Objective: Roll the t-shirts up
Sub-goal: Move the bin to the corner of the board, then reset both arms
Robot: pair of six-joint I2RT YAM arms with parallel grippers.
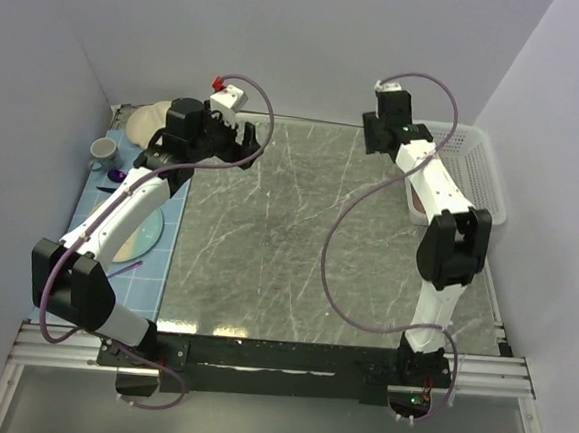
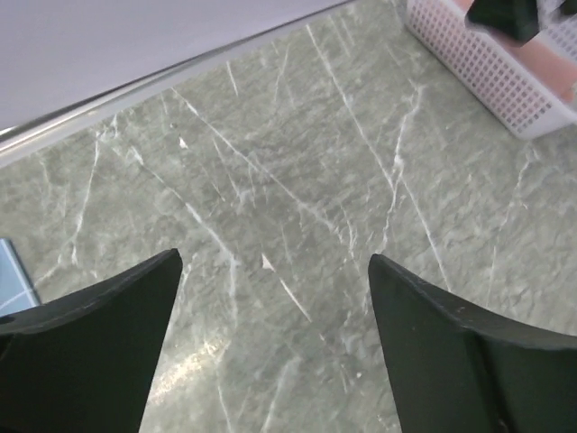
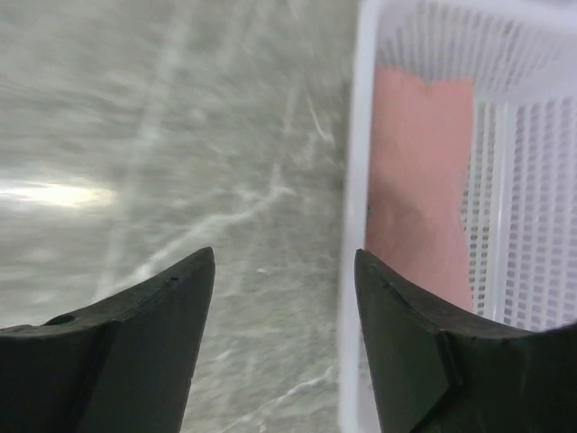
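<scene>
The salmon-pink t-shirt lies bunched inside a white slatted basket at the table's far right; its print is hidden. It also shows as a pink patch in the top view and in the left wrist view. My right gripper is open and empty above the basket's left rim, one finger over the table and one over the shirt; in the top view it is at the far side. My left gripper is open and empty above bare marble at the far left.
The basket stands along the right edge of the grey marble table. A blue tiled mat on the left holds a beige plate, a grey cup, a purple item and a pale blue plate.
</scene>
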